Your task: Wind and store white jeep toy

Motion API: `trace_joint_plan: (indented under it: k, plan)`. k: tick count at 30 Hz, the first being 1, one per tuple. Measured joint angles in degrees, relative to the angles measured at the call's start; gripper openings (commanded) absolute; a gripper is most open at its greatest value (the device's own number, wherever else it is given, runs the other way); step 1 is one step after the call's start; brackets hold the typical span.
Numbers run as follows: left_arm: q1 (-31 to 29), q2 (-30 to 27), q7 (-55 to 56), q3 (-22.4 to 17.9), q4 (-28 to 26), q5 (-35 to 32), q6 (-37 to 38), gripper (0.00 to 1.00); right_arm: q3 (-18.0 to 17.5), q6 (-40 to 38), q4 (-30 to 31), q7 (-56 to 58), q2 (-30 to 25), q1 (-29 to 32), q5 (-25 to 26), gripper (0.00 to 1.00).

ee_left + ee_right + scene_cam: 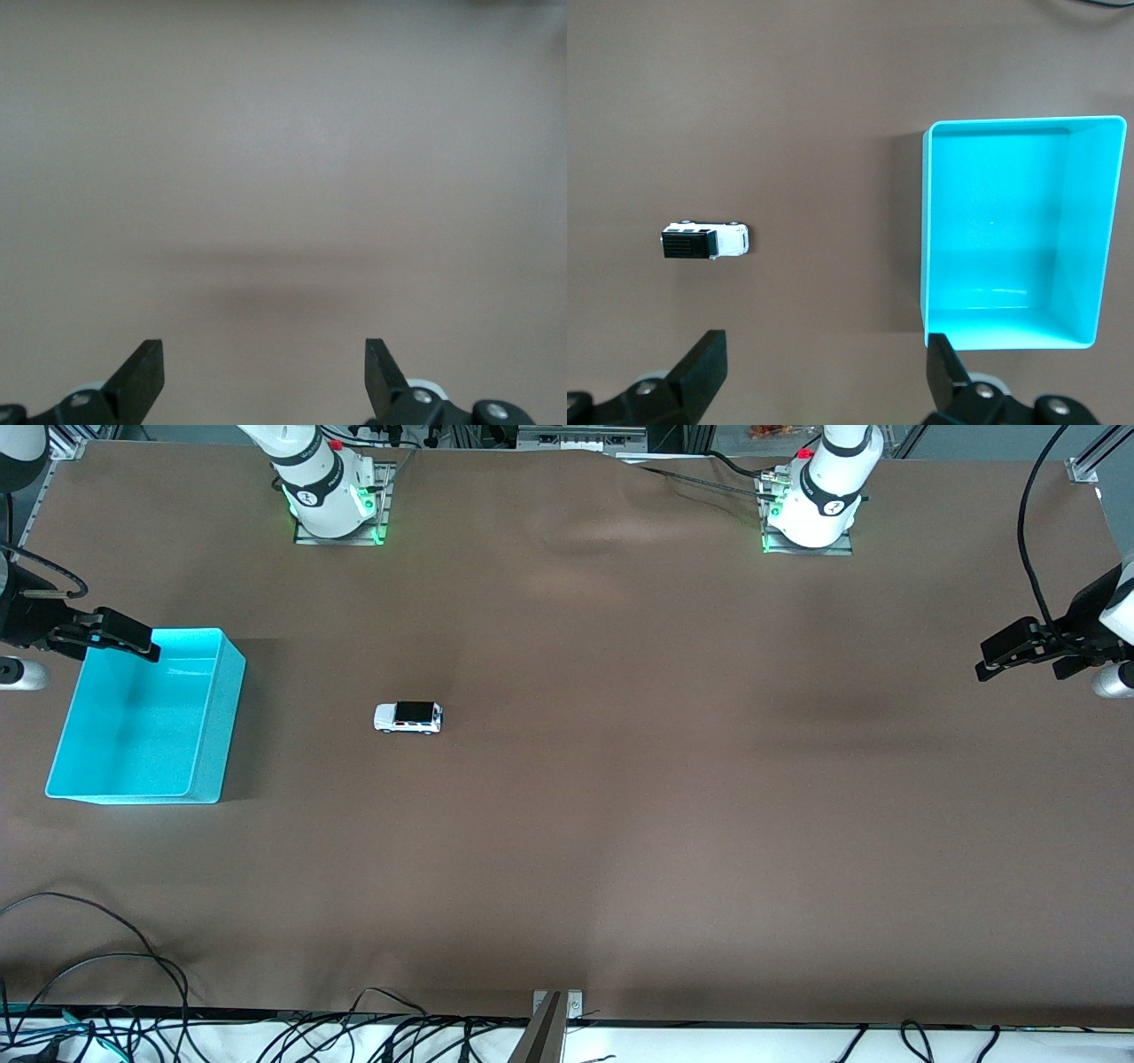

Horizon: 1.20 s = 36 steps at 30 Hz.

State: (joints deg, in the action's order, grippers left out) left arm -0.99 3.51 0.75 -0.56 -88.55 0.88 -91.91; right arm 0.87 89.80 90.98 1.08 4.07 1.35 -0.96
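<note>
White jeep toy [407, 716]: white body, black roof, dark windows. Bin [208, 717]: turquoise throughout, plain. Table covering [673, 779]: plain brown. Left gripper [264, 376]: black fingers. Right gripper [824, 372]: black fingers. Arm bases [332, 496]: white, green lights.

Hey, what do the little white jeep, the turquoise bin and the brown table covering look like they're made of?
White jeep toy: probably painted die-cast metal or hard plastic; its black roof looks glossy, but the material can't be settled. Turquoise bin: likely moulded plastic, with thin uniform walls, rounded corners and a soft sheen inside. Table covering: apparently matte brown paper or fabric, showing shallow wrinkles near the bases.
</note>
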Motion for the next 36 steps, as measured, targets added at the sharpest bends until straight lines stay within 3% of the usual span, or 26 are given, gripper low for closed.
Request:
trace_joint_plan:
  k: [15,36]
  plan:
    - [0.1,0.0,-3.4,0.0,-0.2,0.1,0.8,1.00,0.0,1.6,1.1,-0.3,2.2,0.0,0.0,1.00]
    - [0.3,0.0,-3.5,0.1,-1.3,0.1,0.9,1.00,-2.3,24.8,20.5,-3.6,0.7,-0.1,-0.3,1.00]
